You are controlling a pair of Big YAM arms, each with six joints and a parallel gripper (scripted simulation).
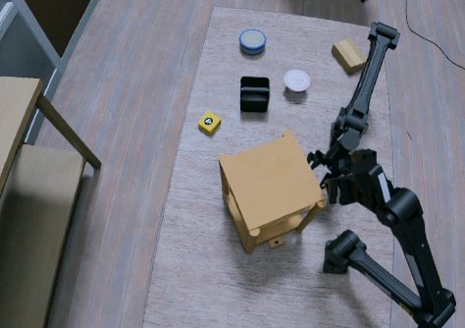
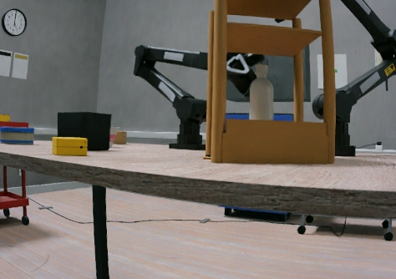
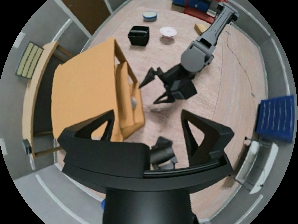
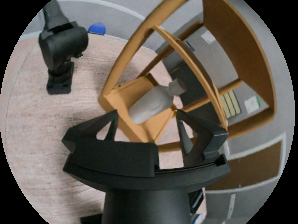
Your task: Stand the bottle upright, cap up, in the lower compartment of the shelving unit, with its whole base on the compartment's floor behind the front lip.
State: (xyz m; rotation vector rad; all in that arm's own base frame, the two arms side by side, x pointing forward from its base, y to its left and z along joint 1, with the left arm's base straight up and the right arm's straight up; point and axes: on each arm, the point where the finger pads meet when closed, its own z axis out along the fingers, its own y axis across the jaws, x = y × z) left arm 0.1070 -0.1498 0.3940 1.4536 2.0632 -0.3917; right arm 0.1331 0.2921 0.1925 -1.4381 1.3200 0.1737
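The bottle point(image 2: 261, 98) point(image 4: 151, 104) stands upright, cap up, in the lower compartment of the shelving unit point(image 1: 270, 180) point(image 2: 276, 142) point(image 3: 85, 90) point(image 4: 265, 60). In the right wrist view its base is over the compartment's floor point(image 4: 137, 90). In the exterior view a low board hides the base. My right gripper point(image 1: 318, 170) point(image 3: 146, 96) point(image 4: 147, 112) is open and empty, outside the unit's open side, apart from the bottle. My left gripper point(image 3: 147, 112) is open and empty, above and beside the unit. The exact gap from base to front lip cannot be told.
The two arms are close together beside the unit in the top view. A black bin point(image 1: 254, 95), a yellow box point(image 1: 209, 122), a pink-white dish point(image 1: 296, 81), a blue-rimmed tin point(image 1: 252, 41) and a wooden block point(image 1: 349, 56) are on the table point(image 1: 196, 273).
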